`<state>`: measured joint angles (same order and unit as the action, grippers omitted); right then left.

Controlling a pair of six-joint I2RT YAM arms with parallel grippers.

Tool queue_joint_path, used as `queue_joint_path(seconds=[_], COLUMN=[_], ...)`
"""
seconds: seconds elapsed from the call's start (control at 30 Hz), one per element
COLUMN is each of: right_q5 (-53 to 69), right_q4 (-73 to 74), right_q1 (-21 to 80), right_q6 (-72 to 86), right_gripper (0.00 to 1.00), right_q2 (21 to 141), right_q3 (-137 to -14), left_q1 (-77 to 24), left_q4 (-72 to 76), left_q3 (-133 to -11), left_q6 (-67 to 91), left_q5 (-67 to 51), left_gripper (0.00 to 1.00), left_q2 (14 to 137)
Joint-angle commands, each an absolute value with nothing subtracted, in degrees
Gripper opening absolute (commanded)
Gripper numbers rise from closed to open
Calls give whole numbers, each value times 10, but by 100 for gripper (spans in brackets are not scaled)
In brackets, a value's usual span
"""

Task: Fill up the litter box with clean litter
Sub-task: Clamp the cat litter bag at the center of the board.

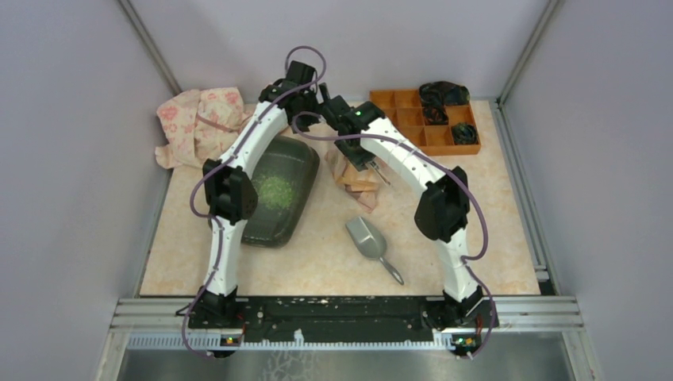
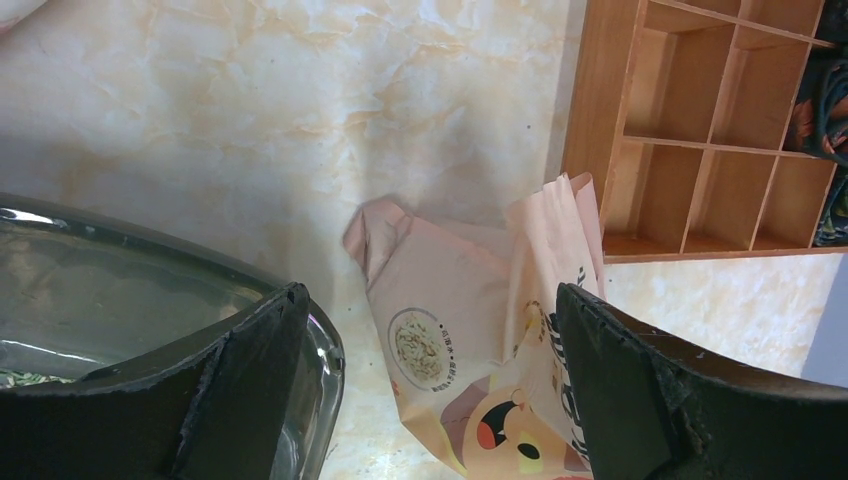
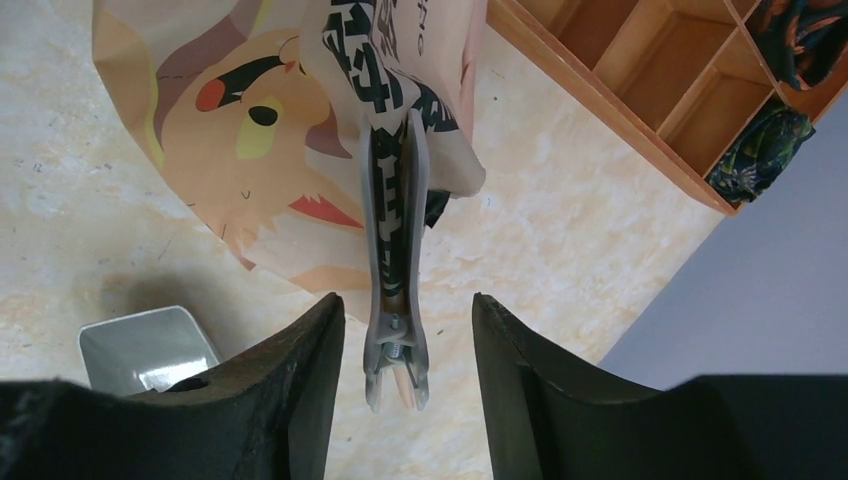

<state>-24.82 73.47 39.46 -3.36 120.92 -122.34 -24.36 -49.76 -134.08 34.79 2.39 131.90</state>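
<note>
1st: Two grippers are shown. How are the fingers set?
2nd: L gripper: fingers spread wide, nothing held btwn them. It's hung over the peach-pink bag & the rim of the litter box. R gripper: fingers apart too, one placed ea. side of a grey clip, w/ a gap seen on both sides, so nothing is gripped.
1st: Where's the clip fixed?
2nd: It's clamped on the bag's folded top. The bag is set on the table, btwn the litter box & the orange organiser.
1st: And the litter?
2nd: A loose green patch of clean litter is seen approx. mid-box; only part of the floor is covered. The box is set on the table's L half, partly hidden by the L arm.
1st: Anything else?
2nd: A grey metal scoop is laid near the bag, on its near side, not touching it. A pink floral cloth is bunched at the far L corner
</note>
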Motion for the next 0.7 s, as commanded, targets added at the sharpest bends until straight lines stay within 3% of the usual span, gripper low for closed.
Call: queue_joint_path(seconds=[0.0, 0.5, 0.67], right_q5=[-236, -117, -97], right_q4=[716, 660, 639], right_q1=[388, 354, 349], right_q6=[-22, -43, -47], right_gripper=[50, 53, 53], right_q2=[1204, 1251, 1262], right_q3=[-1253, -1307, -1309], left_q1=[-241, -200, -153], left_q4=[-505, -505, -474], left_q3=[-1335, -1272, -1204], left_q6=[337, 345, 335], left_q5=[27, 29, -52], left_gripper=[99, 99, 99], left_q2=[1284, 1221, 1174])
